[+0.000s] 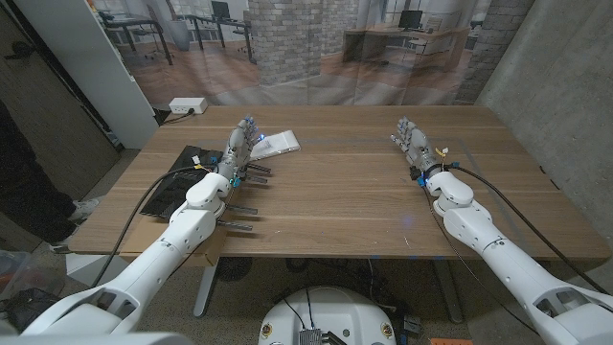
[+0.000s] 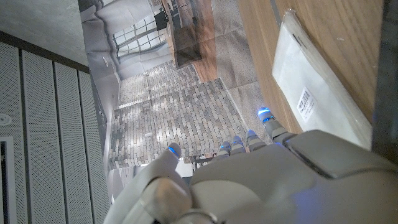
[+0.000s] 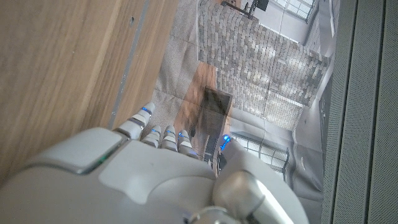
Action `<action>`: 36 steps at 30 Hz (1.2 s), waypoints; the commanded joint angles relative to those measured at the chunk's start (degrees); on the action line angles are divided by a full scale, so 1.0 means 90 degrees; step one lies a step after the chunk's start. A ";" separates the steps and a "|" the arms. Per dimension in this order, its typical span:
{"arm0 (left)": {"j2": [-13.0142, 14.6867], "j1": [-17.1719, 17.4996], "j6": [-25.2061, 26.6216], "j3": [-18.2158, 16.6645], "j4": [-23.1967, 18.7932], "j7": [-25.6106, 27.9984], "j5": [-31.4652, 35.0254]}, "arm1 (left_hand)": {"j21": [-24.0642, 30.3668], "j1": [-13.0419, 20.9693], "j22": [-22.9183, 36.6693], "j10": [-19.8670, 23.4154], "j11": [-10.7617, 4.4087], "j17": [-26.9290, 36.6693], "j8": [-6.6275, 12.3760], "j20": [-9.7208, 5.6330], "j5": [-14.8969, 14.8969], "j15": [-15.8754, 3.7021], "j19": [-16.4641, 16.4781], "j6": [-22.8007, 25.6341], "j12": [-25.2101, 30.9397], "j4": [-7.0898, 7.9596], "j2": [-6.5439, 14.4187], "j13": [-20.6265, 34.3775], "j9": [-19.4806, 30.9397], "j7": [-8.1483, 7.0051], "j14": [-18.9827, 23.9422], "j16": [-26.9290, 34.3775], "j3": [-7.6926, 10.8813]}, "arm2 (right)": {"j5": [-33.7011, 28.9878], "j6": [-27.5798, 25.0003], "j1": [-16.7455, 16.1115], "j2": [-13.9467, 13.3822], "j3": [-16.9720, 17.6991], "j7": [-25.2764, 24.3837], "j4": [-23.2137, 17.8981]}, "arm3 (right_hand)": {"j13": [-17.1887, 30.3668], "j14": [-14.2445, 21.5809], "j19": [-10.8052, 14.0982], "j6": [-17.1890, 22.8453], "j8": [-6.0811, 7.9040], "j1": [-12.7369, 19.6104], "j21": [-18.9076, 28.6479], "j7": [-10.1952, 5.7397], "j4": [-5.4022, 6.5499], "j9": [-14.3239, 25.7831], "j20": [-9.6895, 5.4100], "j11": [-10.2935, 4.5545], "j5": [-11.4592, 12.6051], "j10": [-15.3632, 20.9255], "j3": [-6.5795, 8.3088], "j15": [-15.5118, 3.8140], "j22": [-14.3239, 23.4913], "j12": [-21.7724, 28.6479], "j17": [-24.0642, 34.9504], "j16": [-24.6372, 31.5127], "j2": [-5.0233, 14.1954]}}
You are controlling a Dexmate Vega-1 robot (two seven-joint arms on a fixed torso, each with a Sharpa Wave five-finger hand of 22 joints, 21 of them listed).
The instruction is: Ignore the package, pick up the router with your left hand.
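I saw my left hand (image 1: 237,151) fingers apart, holding nothing, above the black router (image 1: 182,188) near the surface's left edge; the white package (image 1: 276,144) lay just beyond. Right hand (image 1: 414,144) idle, fingers apart.

The place reads as a robot test bay set up indoors, dressed to look like an office. A plain wooden table (image 1: 364,192) stands on a grey carpeted floor (image 1: 115,168). Along the far side hangs a printed backdrop (image 1: 316,43) picturing brick columns, desks and monitors; its lower edge creases where it meets the floor. A bare concrete wall (image 1: 556,86) closes the right side. A white power strip (image 1: 188,105) sits at the table's far left corner, with black cables (image 1: 144,206) trailing off the table's left edge.
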 commanded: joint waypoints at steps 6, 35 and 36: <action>-0.1369 0.0348 0.0545 -0.1705 -0.0324 -0.0912 0.1515 | 0.0016 0.0003 0.0014 -0.1410 0.0009 0.0013 0.0045 -0.0001 0.0034 0.0000 -0.1416 -0.1389 0.0028 0.0002 0.0553 0.0016 0.0014 -0.0002 -0.1470 0.0046 0.0051 | -0.2210 -0.0816 -0.0246 0.1873 0.2210 0.1468 -0.0177 | 0.0024 -0.0046 0.0046 -0.0046 0.0025 0.0018 0.0030 0.0014 0.0001 0.0016 -0.0188 0.0008 0.0055 -0.0049 0.0042 0.0010 0.0016 0.0038 0.0016 0.0033 0.0371; -0.2087 0.0538 0.0873 -0.2721 -0.1156 -0.1310 0.2854 | -0.0004 0.0069 0.0007 -0.1300 -0.0010 -0.0006 0.0080 0.0039 0.0035 0.0007 -0.1302 -0.1313 0.0079 -0.0087 0.0452 0.0012 0.0010 -0.0041 -0.1355 0.0089 0.0053 | -0.3222 -0.0956 -0.0128 0.2789 0.3162 0.2207 -0.0161 | 0.0024 -0.0037 0.0047 -0.0056 0.0029 -0.0028 0.0031 0.0031 -0.0010 0.0019 -0.0174 0.0023 0.0067 -0.0052 0.0043 0.0013 0.0015 0.0040 0.0008 0.0032 0.0337; -0.2085 0.0538 0.0898 -0.2738 -0.1177 -0.1311 0.2886 | -0.0002 0.0073 0.0007 -0.1282 0.0008 -0.0007 0.0086 0.0043 0.0035 0.0007 -0.1288 -0.1296 0.0085 -0.0091 0.0448 0.0012 0.0010 -0.0032 -0.1345 0.0091 0.0053 | -0.3234 -0.0950 -0.0126 0.2800 0.3172 0.2207 -0.0156 | 0.0024 -0.0037 0.0047 -0.0056 0.0030 -0.0029 0.0031 0.0033 -0.0011 0.0019 -0.0172 0.0021 0.0068 -0.0054 0.0043 0.0013 0.0015 0.0040 0.0008 0.0031 0.0335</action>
